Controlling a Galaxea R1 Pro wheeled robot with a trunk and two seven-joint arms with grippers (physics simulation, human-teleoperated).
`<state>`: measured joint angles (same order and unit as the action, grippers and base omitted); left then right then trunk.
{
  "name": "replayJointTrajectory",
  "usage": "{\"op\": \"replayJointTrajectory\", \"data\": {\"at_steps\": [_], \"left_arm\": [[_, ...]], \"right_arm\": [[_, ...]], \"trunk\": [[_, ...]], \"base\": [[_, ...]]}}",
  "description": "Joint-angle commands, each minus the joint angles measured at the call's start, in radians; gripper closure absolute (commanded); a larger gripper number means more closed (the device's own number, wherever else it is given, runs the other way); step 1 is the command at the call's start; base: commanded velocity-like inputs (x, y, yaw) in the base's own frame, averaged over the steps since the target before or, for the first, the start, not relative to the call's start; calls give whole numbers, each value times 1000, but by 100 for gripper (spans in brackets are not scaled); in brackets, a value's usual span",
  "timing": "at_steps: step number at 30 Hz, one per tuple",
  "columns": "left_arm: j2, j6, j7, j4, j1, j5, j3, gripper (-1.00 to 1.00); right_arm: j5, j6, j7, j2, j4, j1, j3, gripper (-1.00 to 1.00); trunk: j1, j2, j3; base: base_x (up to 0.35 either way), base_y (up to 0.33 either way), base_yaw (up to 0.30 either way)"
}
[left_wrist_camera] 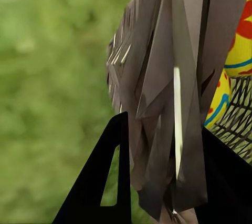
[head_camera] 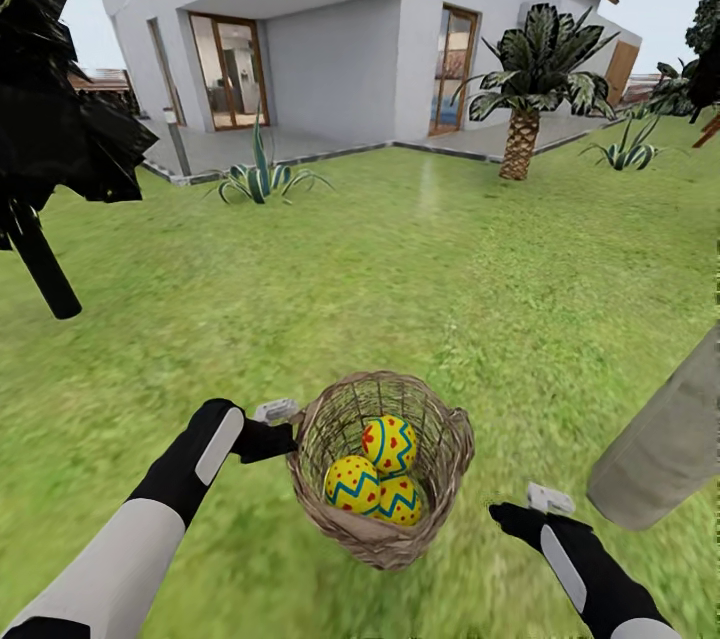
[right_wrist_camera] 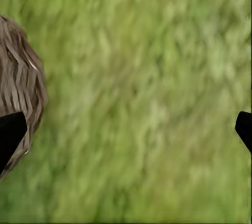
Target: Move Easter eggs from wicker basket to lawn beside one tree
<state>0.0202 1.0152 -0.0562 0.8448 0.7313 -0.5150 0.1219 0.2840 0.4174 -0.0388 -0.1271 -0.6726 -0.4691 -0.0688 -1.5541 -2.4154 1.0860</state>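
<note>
The wicker basket [head_camera: 440, 439] hangs above the lawn [head_camera: 420, 259] in the head view, with the three Easter eggs [head_camera: 390, 442] [head_camera: 352, 484] [head_camera: 400, 501] inside it. My left gripper [head_camera: 288, 435] is shut on the basket's rim on its left side. In the left wrist view the black fingers [left_wrist_camera: 94, 192] straddle the basket's weave [left_wrist_camera: 157, 77], and two eggs [left_wrist_camera: 239, 50] [left_wrist_camera: 218, 103] show behind it. My right gripper [head_camera: 505, 515] hovers open just right of the basket, over grass. Its fingertips [right_wrist_camera: 10, 134] sit wide apart beside the basket [right_wrist_camera: 18, 87]. The tree's pale grey trunk [head_camera: 670, 449] rises close on the right.
A dark-foliaged tree with a dark trunk [head_camera: 40, 259] stands at the left. Across the grass are the white house [head_camera: 340, 29], its paved terrace, a palm [head_camera: 520, 139] and spiky plants [head_camera: 258, 177]. Open lawn lies between the basket and the house.
</note>
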Motion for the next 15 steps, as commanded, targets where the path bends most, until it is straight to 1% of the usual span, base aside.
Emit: {"op": "replayJointTrajectory", "data": {"at_steps": [1,2,4,6,8,15], "left_arm": [[2,2,-7,5,0,-26,3,100],[1,2,-6,6,0,-26,2,100],[0,2,-6,5,0,-26,5,100],[-5,2,-7,5,0,-26,7,100],[-4,2,-6,5,-1,-26,11,100],[-5,1,-5,6,-1,-26,11,100]], "right_arm": [[-10,6,-3,0,-1,0,0,-100],[-14,6,-2,0,4,0,0,-100],[-23,0,-1,0,59,0,0,-100],[-27,-3,0,0,93,0,0,-100],[-26,-3,-1,5,101,0,0,-100],[-25,-3,-3,5,112,0,0,-100]], "trunk": [[0,0,2],[0,0,3],[0,0,6],[0,0,9],[0,0,11],[0,0,20]], "base": [[0,0,-174],[0,0,-174],[0,0,-174],[0,0,-174],[0,0,-174],[0,0,-179]]}}
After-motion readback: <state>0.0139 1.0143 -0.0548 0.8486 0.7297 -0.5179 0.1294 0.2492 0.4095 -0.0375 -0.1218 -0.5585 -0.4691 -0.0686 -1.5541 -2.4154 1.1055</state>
